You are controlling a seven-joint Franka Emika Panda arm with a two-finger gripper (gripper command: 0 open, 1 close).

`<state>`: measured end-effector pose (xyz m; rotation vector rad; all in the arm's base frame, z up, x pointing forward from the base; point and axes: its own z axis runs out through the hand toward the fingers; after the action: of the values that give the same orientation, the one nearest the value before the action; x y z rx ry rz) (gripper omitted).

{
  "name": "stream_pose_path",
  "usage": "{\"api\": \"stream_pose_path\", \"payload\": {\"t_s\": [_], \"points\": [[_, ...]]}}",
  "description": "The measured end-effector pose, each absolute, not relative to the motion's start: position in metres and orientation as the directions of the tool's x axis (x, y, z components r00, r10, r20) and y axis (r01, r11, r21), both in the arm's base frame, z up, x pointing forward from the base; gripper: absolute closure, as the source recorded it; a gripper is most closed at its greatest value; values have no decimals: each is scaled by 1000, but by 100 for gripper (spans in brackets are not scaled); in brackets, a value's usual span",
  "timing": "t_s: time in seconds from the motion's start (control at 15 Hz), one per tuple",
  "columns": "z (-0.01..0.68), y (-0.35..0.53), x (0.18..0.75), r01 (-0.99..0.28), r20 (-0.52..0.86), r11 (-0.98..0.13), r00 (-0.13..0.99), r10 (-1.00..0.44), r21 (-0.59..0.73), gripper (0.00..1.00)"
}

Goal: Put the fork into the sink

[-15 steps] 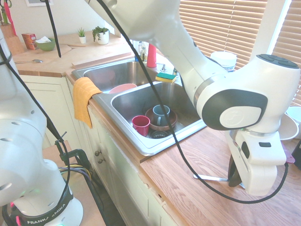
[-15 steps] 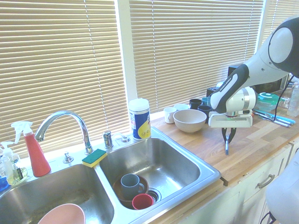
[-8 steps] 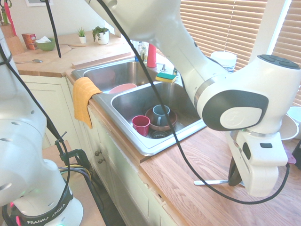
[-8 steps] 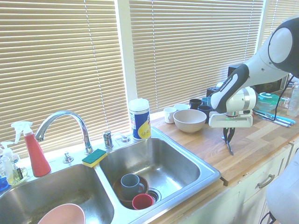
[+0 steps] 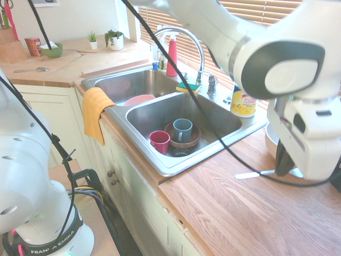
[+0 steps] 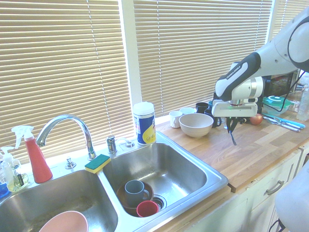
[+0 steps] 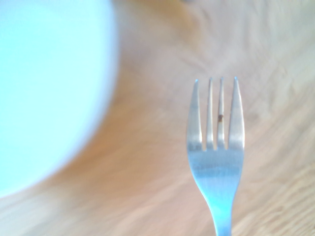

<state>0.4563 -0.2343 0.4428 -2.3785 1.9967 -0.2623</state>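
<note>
Shiny metal fork (image 7: 217, 162), glossy steel sink (image 5: 176, 165), wood-grain countertop (image 5: 229, 213)

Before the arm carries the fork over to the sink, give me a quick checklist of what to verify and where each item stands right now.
1. Gripper shut on the fork: ok.
2. Fork off the counter: ok, it hangs above the wood in both exterior views.
3. Fork steady in the grip: cannot tell; the handle sticks out sideways.
4. Landing spot in the sink: ok, bare steel shows beside the red cup and grey mug.
5. Path to the basin: cannot tell; the beige bowl and wipes canister stand nearby.
</note>
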Motion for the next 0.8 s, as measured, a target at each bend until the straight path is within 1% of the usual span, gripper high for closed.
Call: {"api": "stream_pose_path", "payload": {"t_s": [0.13, 0.2, 0.33, 0.4, 0.53, 0.67, 0.8], "points": [[480, -183, 463, -950, 128, -276, 259, -957, -143, 100], [488, -151, 469, -933, 129, -333, 316, -940, -136, 100], [482, -72, 485, -880, 115, -464, 453, -884, -101, 100], [472, -33, 492, -852, 109, -517, 507, -855, -83, 100], [442, 36, 506, -817, 102, -572, 565, -819, -72, 100], [402, 88, 520, -800, 95, -594, 587, -804, -85, 100], [354, 121, 531, -788, 113, -611, 602, -790, -79, 100]]}}
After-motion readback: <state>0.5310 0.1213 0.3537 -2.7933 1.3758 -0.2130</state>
